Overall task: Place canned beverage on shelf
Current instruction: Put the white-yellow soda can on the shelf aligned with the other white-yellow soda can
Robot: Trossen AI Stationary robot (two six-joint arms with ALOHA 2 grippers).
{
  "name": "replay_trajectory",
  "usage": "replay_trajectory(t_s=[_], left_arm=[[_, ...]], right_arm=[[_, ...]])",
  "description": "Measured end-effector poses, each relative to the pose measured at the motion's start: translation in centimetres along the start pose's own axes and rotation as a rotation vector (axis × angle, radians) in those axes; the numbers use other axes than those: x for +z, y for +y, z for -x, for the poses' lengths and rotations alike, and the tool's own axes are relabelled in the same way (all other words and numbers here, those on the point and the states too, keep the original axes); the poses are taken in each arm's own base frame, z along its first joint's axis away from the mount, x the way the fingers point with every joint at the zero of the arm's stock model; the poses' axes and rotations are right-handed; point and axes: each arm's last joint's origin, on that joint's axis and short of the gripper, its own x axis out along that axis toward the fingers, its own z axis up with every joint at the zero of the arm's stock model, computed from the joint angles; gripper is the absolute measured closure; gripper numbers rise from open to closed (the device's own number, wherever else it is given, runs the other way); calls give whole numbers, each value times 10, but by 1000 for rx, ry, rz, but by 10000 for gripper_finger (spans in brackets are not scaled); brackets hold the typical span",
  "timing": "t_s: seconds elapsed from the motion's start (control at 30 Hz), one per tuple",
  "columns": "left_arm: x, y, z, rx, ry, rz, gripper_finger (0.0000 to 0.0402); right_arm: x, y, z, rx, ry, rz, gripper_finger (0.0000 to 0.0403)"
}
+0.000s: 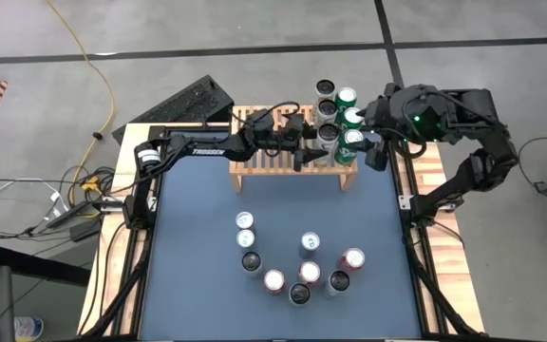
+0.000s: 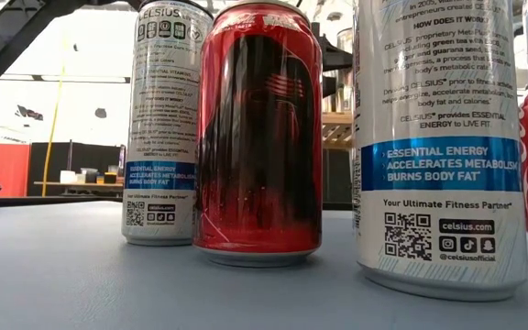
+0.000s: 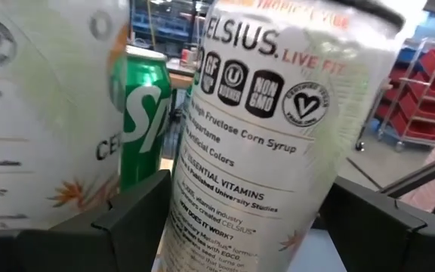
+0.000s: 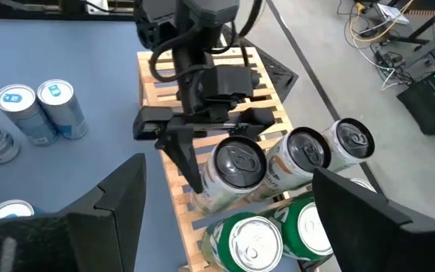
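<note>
White Celsius can (image 4: 236, 170) stands on the slatted wooden shelf (image 1: 264, 161) beside its green cans (image 1: 348, 98), left gripper (image 4: 191, 155) spread wide around it, fingers flanking; right gripper (image 1: 373, 142) hovers just beside, open, empty.

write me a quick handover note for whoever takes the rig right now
Left gripper: around a white can standing on the shelf, fingers wide, can apparently just set down.
Right gripper: open, empty, hovering over the shelf's right end.
Done: six cans on the shelf's right end, three white, three green.
Left: nine cans on the blue table; back the left gripper off first.
</note>
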Motion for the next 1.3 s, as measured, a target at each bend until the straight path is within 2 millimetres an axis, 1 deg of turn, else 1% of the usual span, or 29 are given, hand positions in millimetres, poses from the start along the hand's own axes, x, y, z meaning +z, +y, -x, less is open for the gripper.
replay_trajectory(t_s=[0.13, 0.3, 0.67, 0.77, 1.03, 1.3], left_arm=[[-1, -3, -2, 9, -2, -4, 96], [-1, -3, -2, 19, 0, 52, 96], [-1, -2, -2, 44, 2, 84, 96], [-2, -2, -2, 43, 5, 105, 85], [-3, -2, -2, 50, 11, 114, 42], [-2, -3, -2, 18, 19, 126, 37]], right_arm=[[-1, -1, 1, 0, -3, -2, 92], [0, 0, 1, 0, -2, 0, 92], [-1, 0, 1, 6, -3, -2, 92], [-1, 0, 1, 10, -2, -2, 92], [-1, 0, 1, 26, -3, -2, 92], [-1, 0, 1, 27, 0, -3, 92]])
